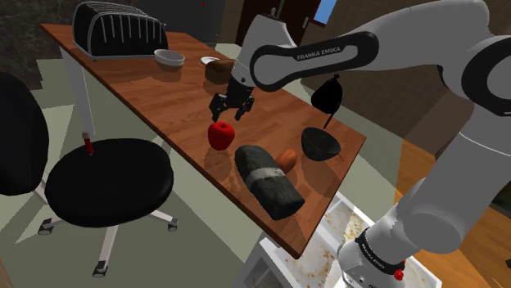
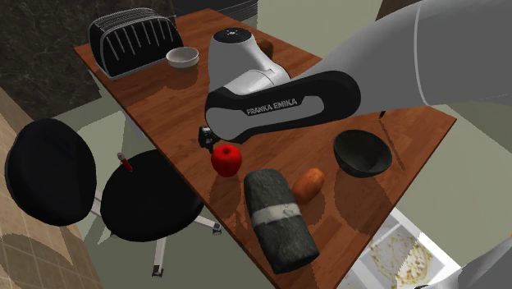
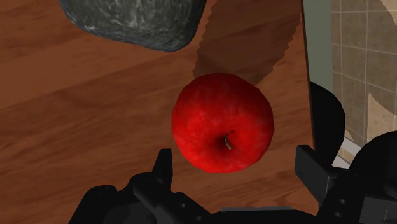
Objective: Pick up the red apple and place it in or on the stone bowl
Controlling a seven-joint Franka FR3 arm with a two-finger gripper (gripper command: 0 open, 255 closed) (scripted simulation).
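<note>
The red apple point(image 1: 220, 135) point(image 2: 227, 158) point(image 3: 222, 123) rests on the wooden table point(image 1: 176, 94), close to its edge. My black gripper point(image 1: 232, 107) point(image 3: 232, 167) hovers just above the apple, open, with one finger on each side of it and neither touching. The dark stone bowl point(image 1: 320, 143) point(image 2: 361, 153) stands on the table beyond the apple, toward the shoulder view's right. Most of my hand is hidden behind the arm in the second exterior view.
A dark grey loaf-like block with a pale band point(image 1: 269, 181) point(image 2: 280, 218) lies right beside the apple, with a small orange item point(image 1: 287, 159) point(image 2: 308, 184) next to it. Farther back stand a toaster point(image 1: 119, 29) and a white bowl point(image 1: 169, 57), and a black office chair point(image 1: 106, 180) stands beside the table.
</note>
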